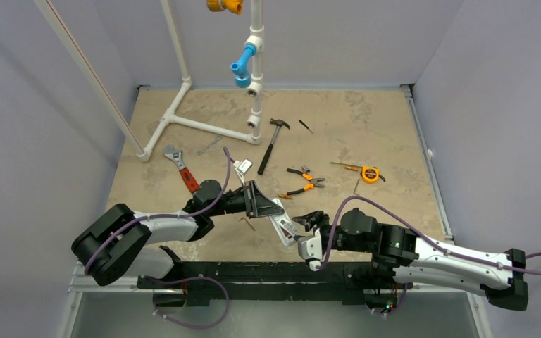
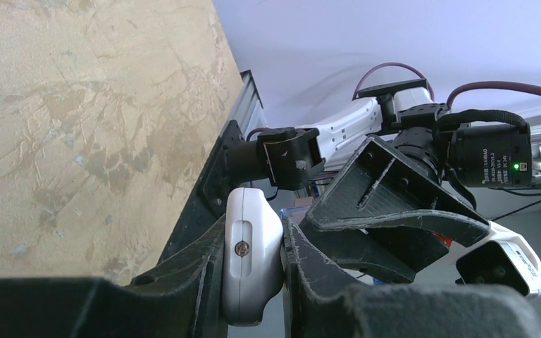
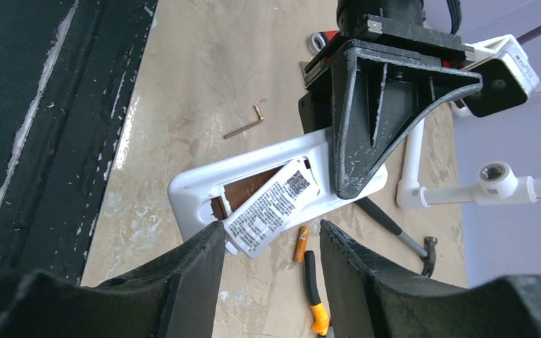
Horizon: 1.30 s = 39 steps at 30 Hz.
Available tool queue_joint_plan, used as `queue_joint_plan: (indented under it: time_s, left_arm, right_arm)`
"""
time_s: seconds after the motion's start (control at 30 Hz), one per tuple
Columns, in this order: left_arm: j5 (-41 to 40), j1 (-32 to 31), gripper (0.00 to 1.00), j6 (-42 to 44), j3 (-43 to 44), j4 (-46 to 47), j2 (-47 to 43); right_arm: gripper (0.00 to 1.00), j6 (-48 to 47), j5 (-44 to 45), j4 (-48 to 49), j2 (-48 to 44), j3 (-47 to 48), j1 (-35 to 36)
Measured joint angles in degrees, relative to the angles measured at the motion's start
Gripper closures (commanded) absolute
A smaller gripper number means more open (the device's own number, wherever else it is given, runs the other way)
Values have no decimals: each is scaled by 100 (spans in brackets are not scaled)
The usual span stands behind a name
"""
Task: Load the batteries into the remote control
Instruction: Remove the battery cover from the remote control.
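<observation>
My left gripper point(image 1: 259, 201) is shut on the white remote control point(image 1: 282, 225) and holds it tilted above the table, battery side up. In the left wrist view the jaws clamp the remote's end point(image 2: 250, 253). In the right wrist view the remote point(image 3: 204, 186) shows an open recess, with its printed cover point(image 3: 271, 208) lying askew over it. My right gripper point(image 3: 271, 282) is open just below that cover, its left finger point(image 3: 204, 260) at the cover's corner. One orange battery point(image 3: 301, 244) lies on the table under the remote. I see another battery by the tape measure.
Orange-handled pliers point(image 1: 303, 179) lie beside one battery. A hammer point(image 1: 273, 141), a red-handled wrench point(image 1: 183, 169), a tape measure point(image 1: 370, 173), an Allen key point(image 1: 248, 222) and a white pipe frame point(image 1: 204, 125) sit on the table. The black rail point(image 1: 253, 271) runs along the near edge.
</observation>
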Motion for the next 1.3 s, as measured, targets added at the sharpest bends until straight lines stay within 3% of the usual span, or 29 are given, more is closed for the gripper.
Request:
queue_joint_plan:
  time_s: [0.33, 0.97, 1.13, 1.3]
  left_arm:
    - [74, -7, 100, -295, -92, 706, 345]
    - [72, -35, 100, -426, -138, 986, 352]
    - [70, -37, 100, -422, -138, 997, 382]
    - [63, -37, 100, -389, -138, 933, 387]
  right_arm:
    - [43, 44, -15, 2, -151, 0, 0]
    - [42, 496, -302, -343, -544, 0, -4]
    - [45, 763, -144, -203, -719, -33, -2]
    - [52, 1685, 553, 280, -964, -247, -2]
